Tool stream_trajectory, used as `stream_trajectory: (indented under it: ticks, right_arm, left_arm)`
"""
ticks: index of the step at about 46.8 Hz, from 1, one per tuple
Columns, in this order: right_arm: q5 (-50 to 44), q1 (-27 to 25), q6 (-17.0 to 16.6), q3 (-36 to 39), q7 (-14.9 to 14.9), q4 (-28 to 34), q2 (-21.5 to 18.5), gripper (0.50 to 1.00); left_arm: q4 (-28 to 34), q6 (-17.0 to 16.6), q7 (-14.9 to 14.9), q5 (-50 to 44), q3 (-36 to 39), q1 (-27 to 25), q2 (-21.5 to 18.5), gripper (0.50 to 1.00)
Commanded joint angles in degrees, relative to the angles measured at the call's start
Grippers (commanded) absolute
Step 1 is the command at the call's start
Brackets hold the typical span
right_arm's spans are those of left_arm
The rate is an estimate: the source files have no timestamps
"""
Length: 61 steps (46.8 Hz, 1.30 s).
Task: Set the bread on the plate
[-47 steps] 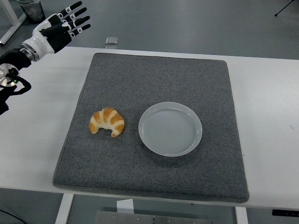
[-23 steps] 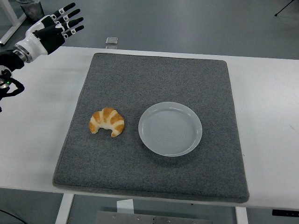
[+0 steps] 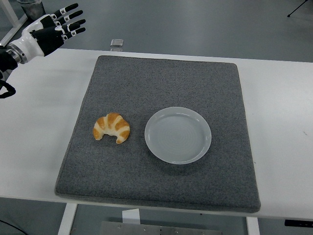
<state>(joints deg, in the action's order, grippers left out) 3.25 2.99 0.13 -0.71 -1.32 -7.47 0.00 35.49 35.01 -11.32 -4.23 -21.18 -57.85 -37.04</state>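
Bread (image 3: 112, 128) sits on the grey mat (image 3: 161, 88) just left of the empty plate (image 3: 178, 135), untouched, while the left hand (image 3: 54, 30) hovers far off, fingers spread, holding nothing.

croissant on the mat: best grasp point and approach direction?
Probably the thick middle of the croissant, from above. It lies flat on the grey mat with both tips curling toward the table's near edge, so fingers can span its arched back. The left hand hovers open, far off.
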Motion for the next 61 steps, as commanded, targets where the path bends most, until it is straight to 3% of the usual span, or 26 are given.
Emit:
stream_trajectory:
  ticks: [1, 17, 32, 38, 54, 61]
  right_arm:
    - [0.0, 0.0, 0.0, 0.0, 0.0, 0.0, 0.0, 0.954]
    - [0.0, 0.0, 0.0, 0.0, 0.0, 0.0, 0.0, 0.952]
    - [0.0, 0.0, 0.0, 0.0, 0.0, 0.0, 0.0, 0.952]
    - [0.0, 0.0, 0.0, 0.0, 0.0, 0.0, 0.0, 0.952]
    - [0.0, 0.0, 0.0, 0.0, 0.0, 0.0, 0.0, 0.952]
    - [0.0, 0.0, 0.0, 0.0, 0.0, 0.0, 0.0, 0.952]
  left_arm:
    - [2.6, 0.0, 0.0, 2.9, -0.4, -0.2, -2.9, 0.999]
    - [12.4, 0.0, -0.5, 24.8, -0.9, -0.4, -6.6, 0.996]
    - [28.5, 0.0, -0.8, 30.6, -0.7, 0.3, -17.7, 0.996]
    - [33.4, -1.0, -2.4, 36.3, -0.7, 0.4, -21.1, 0.996]
    - [36.9, -2.0, -5.2, 47.0, -0.6, 0.0, -23.8, 0.996]
    - [38.8, -5.6, -7.0, 49.1, 0.1, 0.7, -25.6, 0.996]
